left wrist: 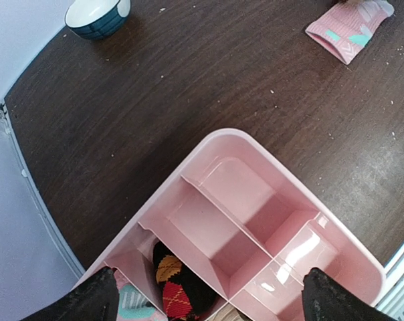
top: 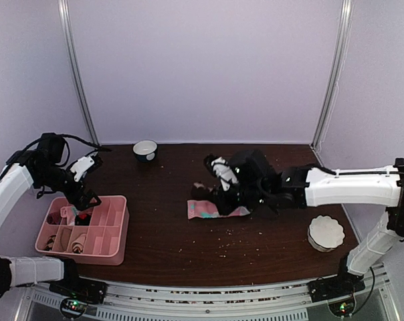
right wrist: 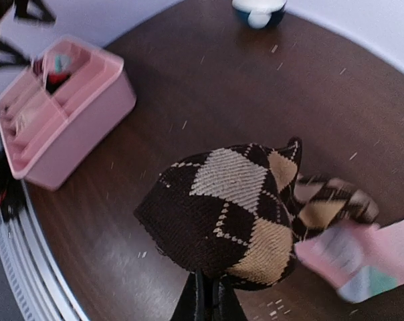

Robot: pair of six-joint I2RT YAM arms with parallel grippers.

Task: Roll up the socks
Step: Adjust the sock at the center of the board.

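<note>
Pinching argyle sock (right wrist: 235, 214) in my right gripper (right wrist: 209, 297) | left gripper (left wrist: 212, 297) jaws spread over pink tray (left wrist: 255, 144) | stowed: argyle roll (left wrist: 178, 284), pink-mint roll (left wrist: 132, 306) | unrolled, I judge: held sock, pink sock (left wrist: 349, 30)

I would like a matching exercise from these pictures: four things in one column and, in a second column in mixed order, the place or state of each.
Things:
1. left gripper
2. right gripper
3. dark bowl
4. white dish

Places or states:
a. shut on an argyle sock
b. at the far edge of the table
c. open, above the pink tray
d. on the near-right part of the table

Pairs: 1-c, 2-a, 3-b, 4-d
</note>
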